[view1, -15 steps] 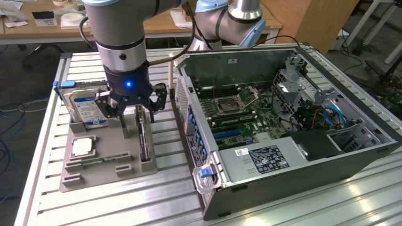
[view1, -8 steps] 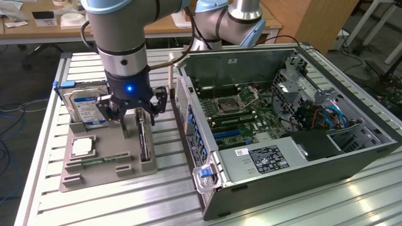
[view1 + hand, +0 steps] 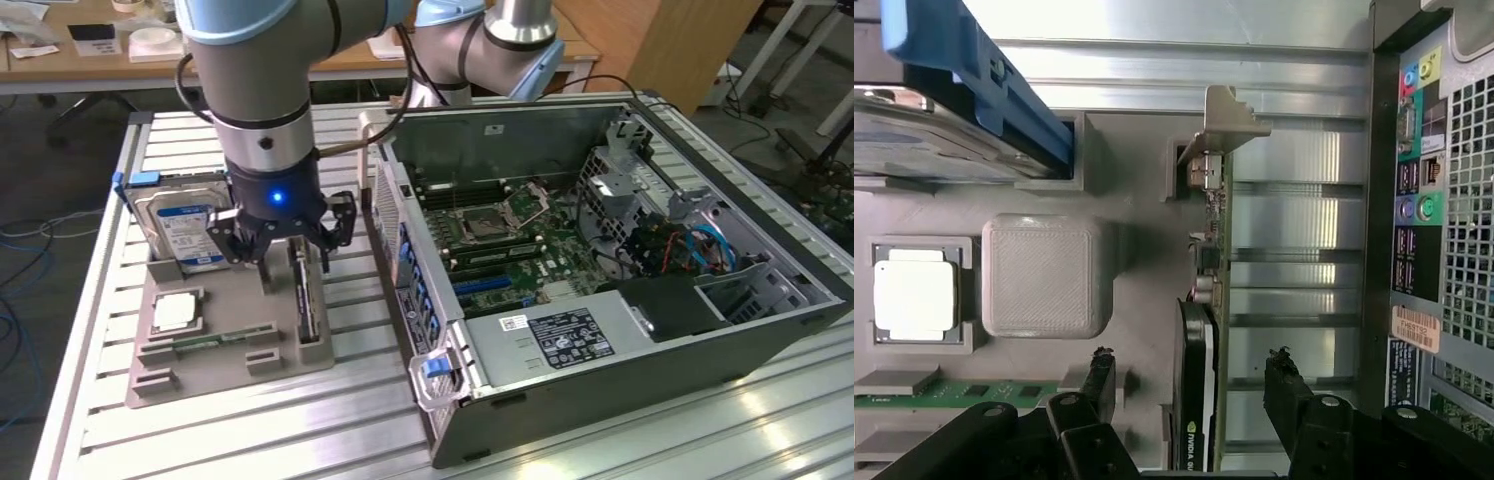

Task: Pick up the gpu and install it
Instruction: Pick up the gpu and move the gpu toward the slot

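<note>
The gpu (image 3: pixel 308 300) stands on its edge in a slot of the grey holder tray (image 3: pixel 220 378), a thin dark card with a green board edge. Seen edge-on in the wrist view, the gpu (image 3: pixel 1216 230) has its silvery bracket (image 3: pixel 1229 115) at the far end. My gripper (image 3: pixel 296 250) hangs just above the card, open. In the wrist view my gripper (image 3: pixel 1192 375) straddles the card, one black finger (image 3: pixel 1099 375) on each side and neither touching it. The open computer case (image 3: pixel 601 250) lies to the exterior view's right of the tray.
On the tray also sit a hard drive (image 3: pixel 187 225) with a blue label, a processor (image 3: pixel 178 312) and a green memory stick (image 3: pixel 214 340). The case's rear panel (image 3: pixel 1429 200) stands close beside the gpu. The slatted aluminium table (image 3: pixel 267 430) carries everything.
</note>
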{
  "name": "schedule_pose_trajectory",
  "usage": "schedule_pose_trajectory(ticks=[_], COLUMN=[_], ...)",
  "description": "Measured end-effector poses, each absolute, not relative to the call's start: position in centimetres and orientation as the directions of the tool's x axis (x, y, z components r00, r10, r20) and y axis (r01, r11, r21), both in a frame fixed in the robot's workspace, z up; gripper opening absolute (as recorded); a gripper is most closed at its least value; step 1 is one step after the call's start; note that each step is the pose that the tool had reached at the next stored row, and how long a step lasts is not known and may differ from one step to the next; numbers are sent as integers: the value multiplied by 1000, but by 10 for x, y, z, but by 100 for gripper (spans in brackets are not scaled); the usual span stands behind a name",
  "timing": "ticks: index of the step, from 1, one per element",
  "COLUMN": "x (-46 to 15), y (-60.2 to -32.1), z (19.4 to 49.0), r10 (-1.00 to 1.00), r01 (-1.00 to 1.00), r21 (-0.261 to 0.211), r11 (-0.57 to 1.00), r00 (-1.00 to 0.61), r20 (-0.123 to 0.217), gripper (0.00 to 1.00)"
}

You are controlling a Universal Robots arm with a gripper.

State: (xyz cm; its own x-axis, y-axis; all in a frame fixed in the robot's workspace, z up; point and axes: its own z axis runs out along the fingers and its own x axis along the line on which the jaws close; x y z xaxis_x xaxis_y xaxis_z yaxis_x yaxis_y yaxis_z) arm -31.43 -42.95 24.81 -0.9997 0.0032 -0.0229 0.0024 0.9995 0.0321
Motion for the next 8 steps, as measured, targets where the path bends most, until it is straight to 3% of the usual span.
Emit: schedule_pose_trajectory(ticks=[8], x=[-313], y=[-431], z=[238], r10=[4], r01=[3], r21=[32], r11=[999], r00=[-1000], r20=[-23], gripper=[71])
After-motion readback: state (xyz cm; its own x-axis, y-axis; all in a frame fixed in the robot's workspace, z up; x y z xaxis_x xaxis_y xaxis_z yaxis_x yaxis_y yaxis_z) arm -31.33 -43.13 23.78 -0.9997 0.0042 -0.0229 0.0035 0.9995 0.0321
